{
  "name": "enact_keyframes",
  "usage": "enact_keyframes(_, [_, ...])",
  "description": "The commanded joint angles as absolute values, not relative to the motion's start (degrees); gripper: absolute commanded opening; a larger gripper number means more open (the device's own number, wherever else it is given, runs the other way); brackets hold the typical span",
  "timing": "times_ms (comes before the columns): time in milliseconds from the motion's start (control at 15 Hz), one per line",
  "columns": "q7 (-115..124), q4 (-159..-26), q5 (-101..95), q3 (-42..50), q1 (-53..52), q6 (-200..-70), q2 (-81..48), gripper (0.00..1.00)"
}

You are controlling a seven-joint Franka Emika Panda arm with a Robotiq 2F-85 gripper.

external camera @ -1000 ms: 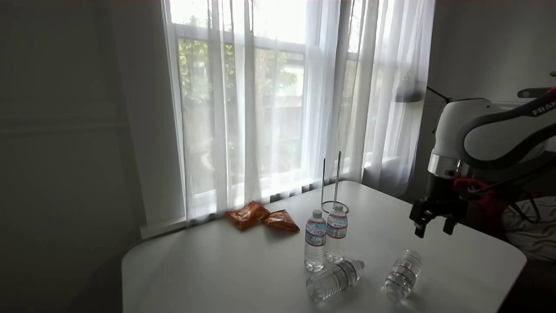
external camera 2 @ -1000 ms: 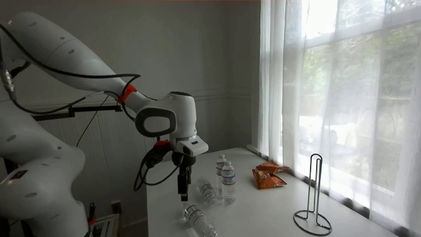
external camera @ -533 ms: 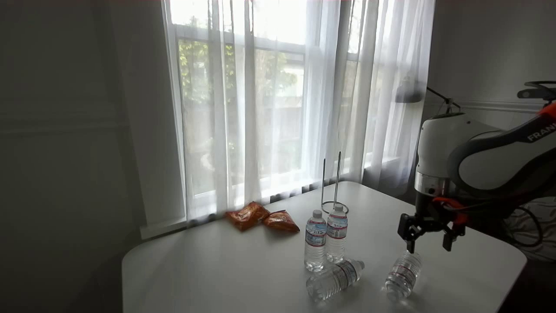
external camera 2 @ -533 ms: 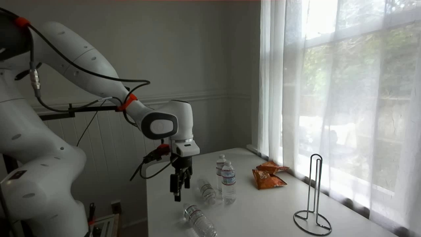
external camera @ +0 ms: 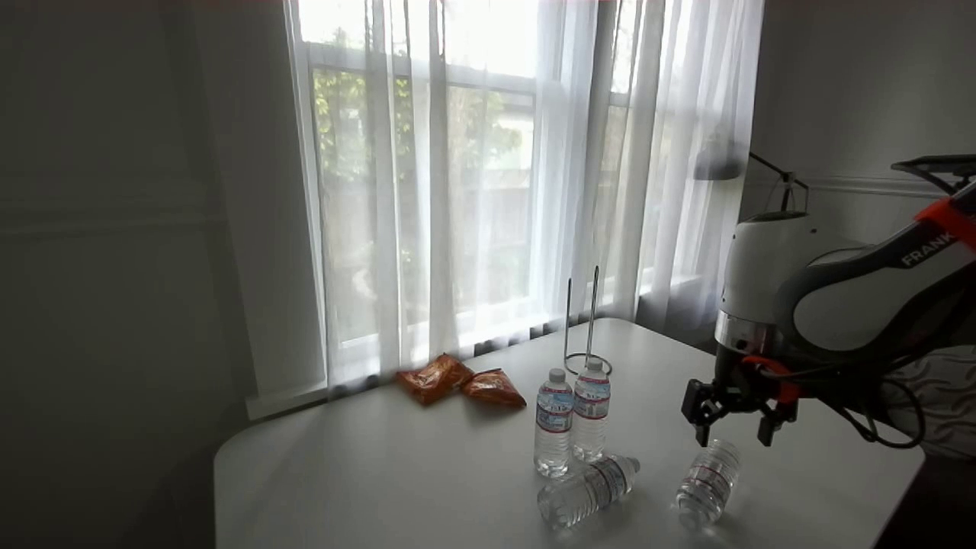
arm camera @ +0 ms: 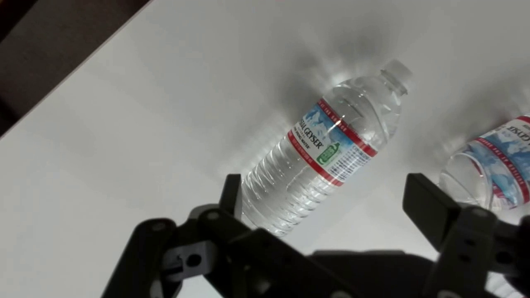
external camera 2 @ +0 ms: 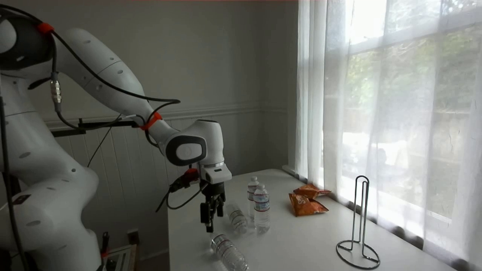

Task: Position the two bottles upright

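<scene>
Two clear water bottles lie on their sides. One lying bottle (external camera: 711,479) is beside my gripper (external camera: 734,438); it shows also in an exterior view (external camera 2: 228,250) and in the wrist view (arm camera: 323,140). The second lying bottle (external camera: 589,489) rests in front of the upright pair; it shows in an exterior view (external camera 2: 237,218). My gripper is open and empty, pointing down above the first bottle's base end. In the wrist view the left finger (arm camera: 231,194) overlaps the bottle's base edge. Part of another bottle (arm camera: 503,165) shows at right; I cannot tell which.
Two similar bottles stand upright, a near one (external camera: 553,419) and one just beside it (external camera: 592,404). Orange snack bags (external camera: 436,379) lie by the window. A wire stand (external camera 2: 359,222) stands on the white table (external camera: 366,473). The table's edge (arm camera: 74,74) crosses the wrist view.
My open gripper has moved left and lower in an exterior view, towards the lying bottle, and has turned a little. The bottles have not moved.
</scene>
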State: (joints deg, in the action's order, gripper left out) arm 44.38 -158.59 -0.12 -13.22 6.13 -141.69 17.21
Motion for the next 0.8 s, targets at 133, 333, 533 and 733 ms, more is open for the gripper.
enact_keyframes(133, [50.17, -158.13, 2.89, -9.62, 5.12, -143.41, 10.51, 1.0])
enact_keyframes(333, [51.25, -157.86, 4.38, -7.86, 4.52, -145.19, 7.76, 1.0])
enact_keyframes(533, [50.53, -157.83, 6.71, -6.82, 3.16, -150.07, 5.76, 1.0])
enact_keyframes(733, [49.96, -157.29, 11.98, -6.63, 0.86, -152.62, 3.89, 1.0])
